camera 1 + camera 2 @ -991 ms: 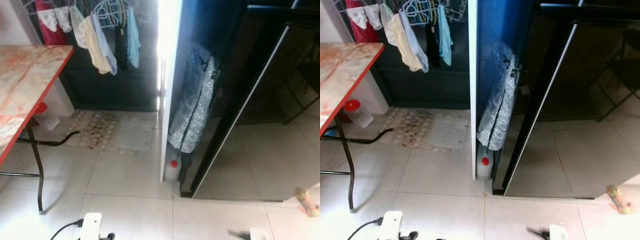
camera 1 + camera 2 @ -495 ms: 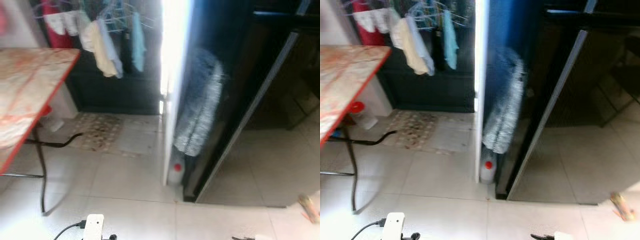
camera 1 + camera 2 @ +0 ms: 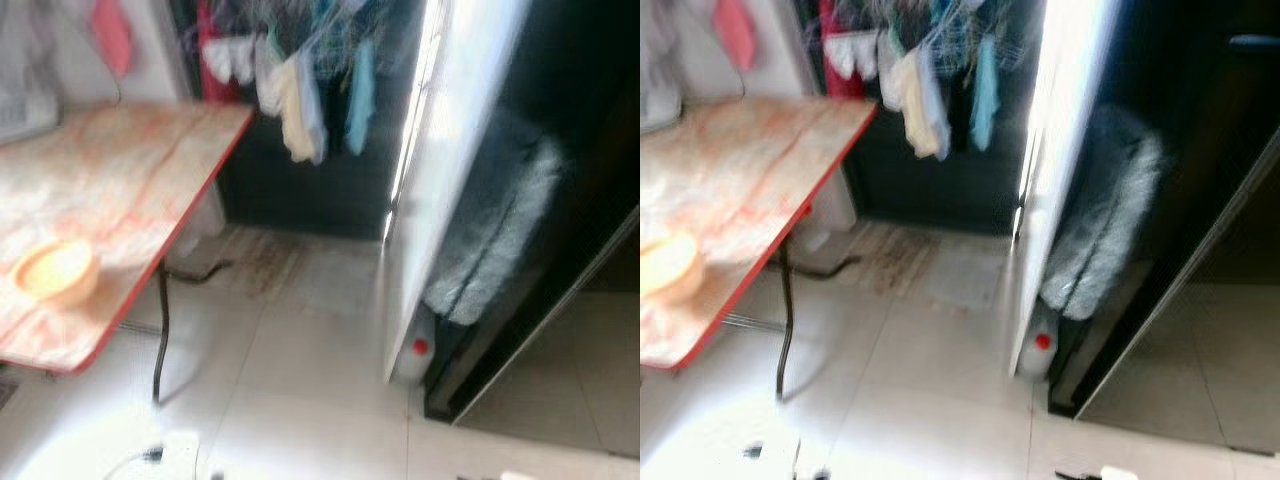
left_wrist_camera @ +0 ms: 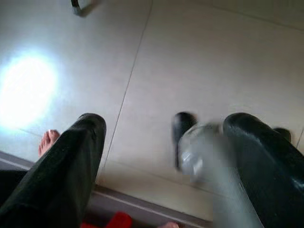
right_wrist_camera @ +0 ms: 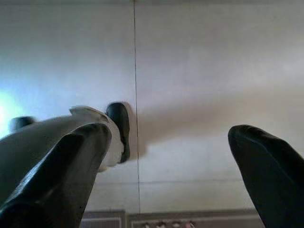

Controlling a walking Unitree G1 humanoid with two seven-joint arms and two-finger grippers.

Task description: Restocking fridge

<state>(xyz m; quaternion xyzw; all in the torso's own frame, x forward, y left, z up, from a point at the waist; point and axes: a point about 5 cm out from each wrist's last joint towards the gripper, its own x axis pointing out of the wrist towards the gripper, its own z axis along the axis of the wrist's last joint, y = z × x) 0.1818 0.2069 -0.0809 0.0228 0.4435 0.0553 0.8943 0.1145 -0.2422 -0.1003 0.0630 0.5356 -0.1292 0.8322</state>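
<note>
- Fridge stands on my right, dark and glossy; I see no handle on it, so I cannot say where I would take hold.
- I judge its door stiff, heavy and slick.
- Table with an orange bowl sits on my left; no stock is in hand.
- Left gripper and right gripper hang over floor tiles, fingers spread, empty.

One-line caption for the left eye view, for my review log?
Blurred view: red-edged table holding an orange bowl, hanging laundry behind, red-capped bottle on the tiled floor beside a white panel.
</note>
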